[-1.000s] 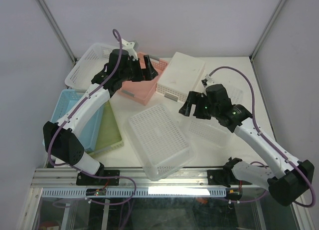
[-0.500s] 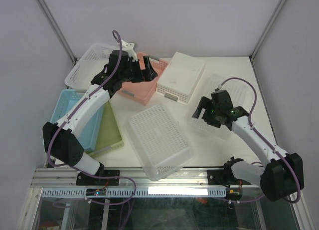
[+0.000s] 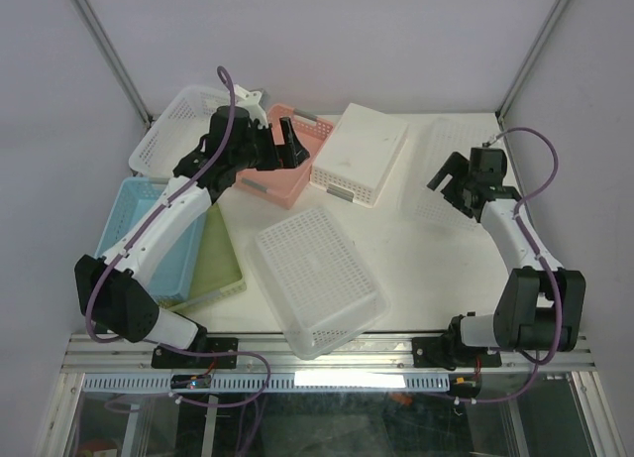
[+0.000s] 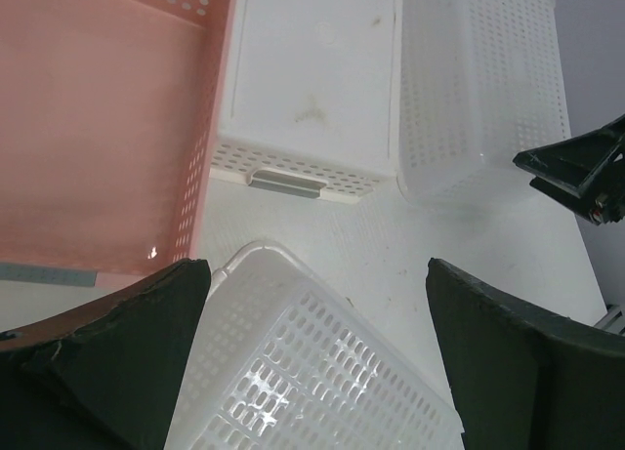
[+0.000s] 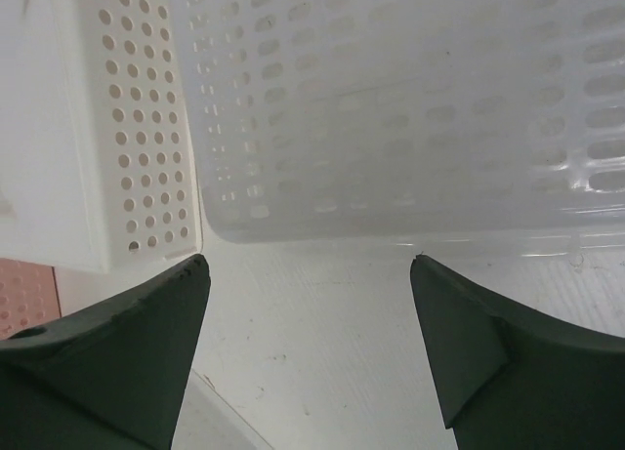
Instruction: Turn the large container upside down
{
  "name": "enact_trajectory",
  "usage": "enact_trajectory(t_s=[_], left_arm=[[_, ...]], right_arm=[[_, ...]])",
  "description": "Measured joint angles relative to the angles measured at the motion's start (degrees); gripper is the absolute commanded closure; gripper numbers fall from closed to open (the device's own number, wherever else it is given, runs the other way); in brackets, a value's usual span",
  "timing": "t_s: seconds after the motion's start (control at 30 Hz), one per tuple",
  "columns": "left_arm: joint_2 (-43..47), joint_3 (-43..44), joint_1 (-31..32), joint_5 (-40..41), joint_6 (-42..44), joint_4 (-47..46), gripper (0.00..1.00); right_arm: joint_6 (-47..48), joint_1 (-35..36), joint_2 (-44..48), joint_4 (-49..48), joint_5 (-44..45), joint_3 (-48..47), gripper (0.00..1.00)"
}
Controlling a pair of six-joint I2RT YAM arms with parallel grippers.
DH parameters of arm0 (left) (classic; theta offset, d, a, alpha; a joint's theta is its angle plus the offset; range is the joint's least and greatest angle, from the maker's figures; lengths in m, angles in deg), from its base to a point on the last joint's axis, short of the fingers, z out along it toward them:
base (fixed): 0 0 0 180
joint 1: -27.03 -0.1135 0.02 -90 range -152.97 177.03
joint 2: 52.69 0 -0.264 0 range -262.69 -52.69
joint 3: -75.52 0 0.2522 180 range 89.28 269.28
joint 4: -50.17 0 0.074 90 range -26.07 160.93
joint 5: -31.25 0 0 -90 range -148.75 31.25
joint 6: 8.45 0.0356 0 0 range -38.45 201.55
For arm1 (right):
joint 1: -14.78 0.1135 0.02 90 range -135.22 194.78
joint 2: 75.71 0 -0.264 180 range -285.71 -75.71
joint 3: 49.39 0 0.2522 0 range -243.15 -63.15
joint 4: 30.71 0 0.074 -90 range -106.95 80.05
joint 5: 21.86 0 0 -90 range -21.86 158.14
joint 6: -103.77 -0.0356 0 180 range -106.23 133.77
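The large white perforated container (image 3: 317, 279) lies bottom up at the front middle of the table. Its corner shows in the left wrist view (image 4: 303, 372), below and between my open fingers. My left gripper (image 3: 292, 145) (image 4: 317, 269) is open and empty, raised over the pink basket (image 3: 282, 184). My right gripper (image 3: 448, 187) (image 5: 308, 265) is open and empty at the back right, just in front of a translucent white basket (image 3: 431, 160) (image 5: 410, 99) that appears bottom up. The jaws touch nothing.
A white solid-bottomed container (image 3: 359, 152) (image 4: 312, 69) lies bottom up at the back middle, between the pink basket (image 4: 98, 108) and the translucent basket (image 4: 479, 79). A white basket (image 3: 168, 135), a blue basket (image 3: 134, 209) and a green one (image 3: 218, 259) stand at the left.
My right arm has swung from the table's middle to the back right, and the translucent basket has moved with it to the back right. My left gripper has shifted slightly.
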Motion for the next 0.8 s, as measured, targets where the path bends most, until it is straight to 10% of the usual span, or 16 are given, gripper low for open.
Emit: enact_trajectory(t_s=[0.37,0.8], left_arm=[[1.64,-0.35,1.57,-1.55,0.09,0.46,0.01],[3.54,-1.03,2.95,-0.96,0.17,3.37,0.01]], right_arm=[[0.39,0.04,8.46,-1.49,-3.02,11.3,0.13],[1.05,-11.87,-7.69,-3.74,0.33,-0.15,0.12]])
